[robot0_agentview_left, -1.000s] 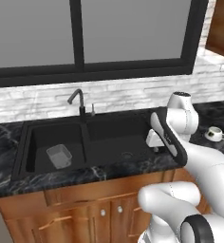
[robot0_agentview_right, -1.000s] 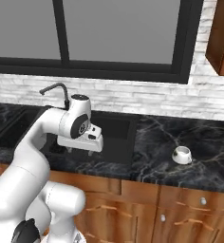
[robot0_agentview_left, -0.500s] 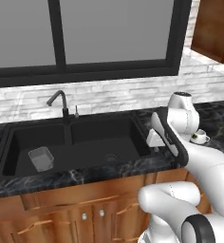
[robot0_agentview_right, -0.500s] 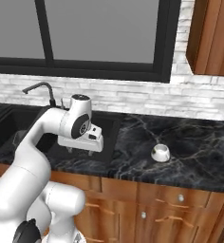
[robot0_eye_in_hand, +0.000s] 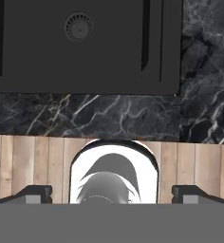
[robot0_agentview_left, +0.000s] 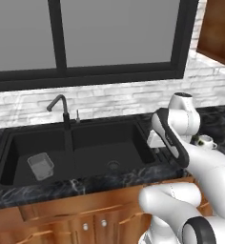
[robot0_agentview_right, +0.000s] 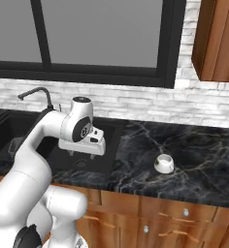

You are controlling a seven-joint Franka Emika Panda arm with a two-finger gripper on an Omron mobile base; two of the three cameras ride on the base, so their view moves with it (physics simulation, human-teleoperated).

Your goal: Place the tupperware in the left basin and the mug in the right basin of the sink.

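The translucent grey tupperware (robot0_agentview_left: 40, 166) lies in the left basin (robot0_agentview_left: 19, 145) of the black sink (robot0_agentview_left: 148, 153). On the dark marble counter to the right of the sink stands the white mug (robot0_agentview_left: 206, 141) (robot0_agentview_right: 164, 163). My gripper (robot0_agentview_left: 155, 141) (robot0_agentview_right: 82, 153) (robot0_eye_in_hand: 114, 194) hangs open and empty over the counter's front edge, by the right front corner of the right basin (robot0_agentview_left: 105, 147) (robot0_eye_in_hand: 61, 52). It is well left of the mug. Its dark fingertips (robot0_eye_in_hand: 34, 193) stand far apart with nothing between them.
A black gooseneck faucet (robot0_agentview_left: 61, 108) (robot0_agentview_right: 36, 93) rises behind the divider. The round drain (robot0_eye_in_hand: 79, 26) sits in the right basin's floor. Wooden cabinet fronts (robot0_eye_in_hand: 33, 161) run under the counter, and an upper cabinet (robot0_agentview_right: 216, 41) hangs at the right. Bare marble counter (robot0_agentview_right: 204, 160) surrounds the mug.
The base has driven to the right, so the whole scene has slid left in both base views. The arm keeps its pose and the gripper stays open.
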